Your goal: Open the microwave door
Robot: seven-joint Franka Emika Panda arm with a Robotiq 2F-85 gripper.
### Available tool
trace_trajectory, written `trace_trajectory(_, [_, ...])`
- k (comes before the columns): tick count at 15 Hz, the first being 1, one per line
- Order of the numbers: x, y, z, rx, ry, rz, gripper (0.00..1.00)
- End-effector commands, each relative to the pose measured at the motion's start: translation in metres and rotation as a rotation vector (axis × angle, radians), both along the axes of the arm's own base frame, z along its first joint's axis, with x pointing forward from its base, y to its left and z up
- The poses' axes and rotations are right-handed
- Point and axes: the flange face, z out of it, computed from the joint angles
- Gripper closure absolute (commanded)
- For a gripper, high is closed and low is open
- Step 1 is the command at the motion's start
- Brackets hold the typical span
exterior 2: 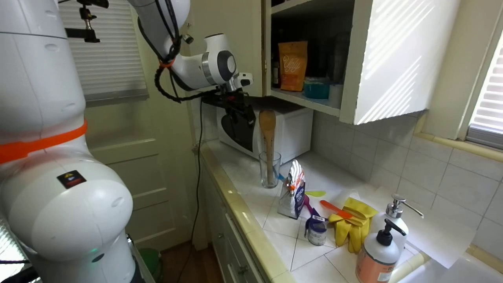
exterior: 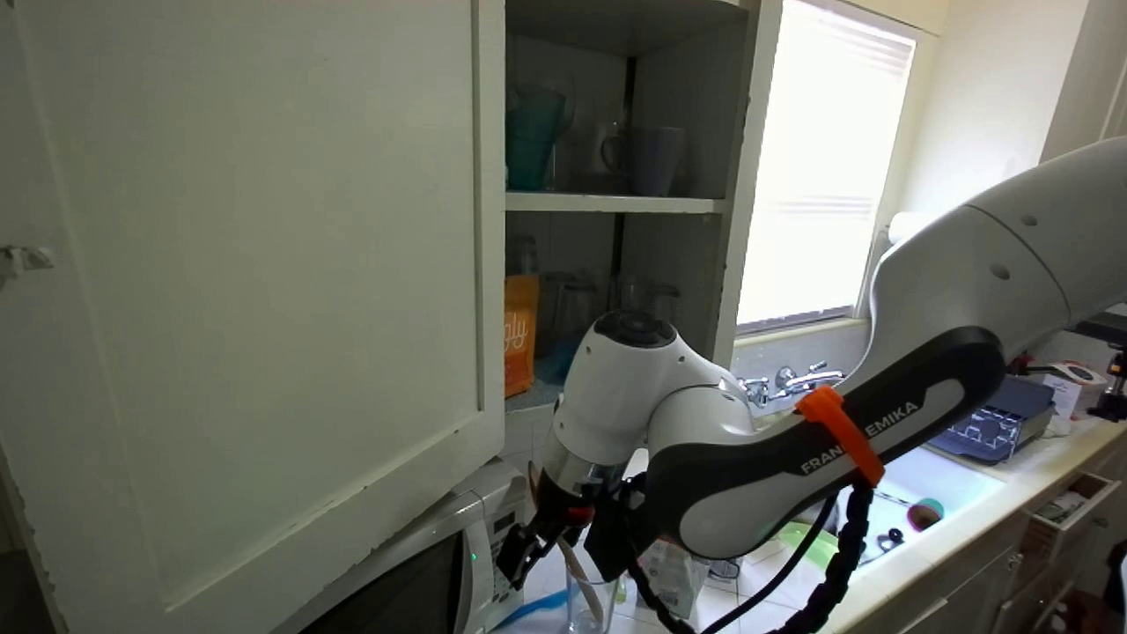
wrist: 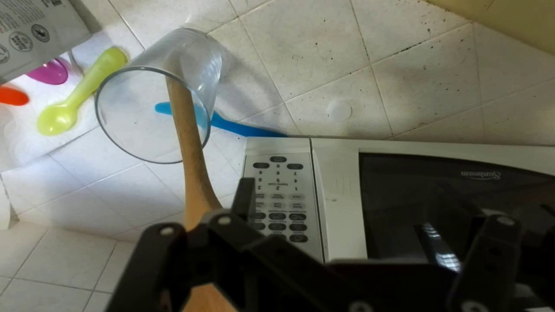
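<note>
White and silver, the microwave sits low in an exterior view, partly behind a cupboard door; its own microwave door, dark glass in a light frame, is cut by the bottom edge. The gripper hangs beside it with jaws apart. Two cupboard compartments show: the upper holds one teal cup and one grey cup; the lower, one orange pouch and clear glasses too dim to count.

On the tiled counter in an exterior view, one clear jar holds a wooden spoon, head up. Near it are one standing packet, one small tin, yellow gloves and two pump bottles. On the shelf above, one teal tub stands just beside the pouch.

From the wrist view, the jaws stand well apart in front of one keypad and the closed microwave door, which sit flush together. The wooden spoon's handle rises from the jar, passing behind one of the fingers. Four coloured utensils lie on the tiles: one blue utensil beside the jar, one green spoon, one magenta utensil and one orange utensil.
</note>
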Motion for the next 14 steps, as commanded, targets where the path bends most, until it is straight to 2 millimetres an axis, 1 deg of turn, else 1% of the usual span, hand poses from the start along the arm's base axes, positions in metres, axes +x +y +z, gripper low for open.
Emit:
trace_trajectory(1, [0.02, 0.02, -0.018, 0.009, -0.014, -0.022, 0.0])
trace_trajectory(4, [0.032, 0.031, -0.027, 0.008, -0.062, -0.005, 0.0])
trace_trajectory(9, [0.049, 0.032, -0.042, -0.051, -0.127, 0.026, 0.0])
trace_trajectory(10, [0.052, 0.032, -0.045, -0.053, -0.14, 0.027, 0.05])
trace_trajectory(11, [0.054, 0.032, -0.047, -0.052, -0.154, 0.03, 0.12])
trace_trajectory(13, [0.058, 0.033, -0.052, -0.039, -0.174, 0.034, 0.11])
trace_trajectory(14, [0.058, 0.033, -0.053, -0.034, -0.185, 0.037, 0.29])
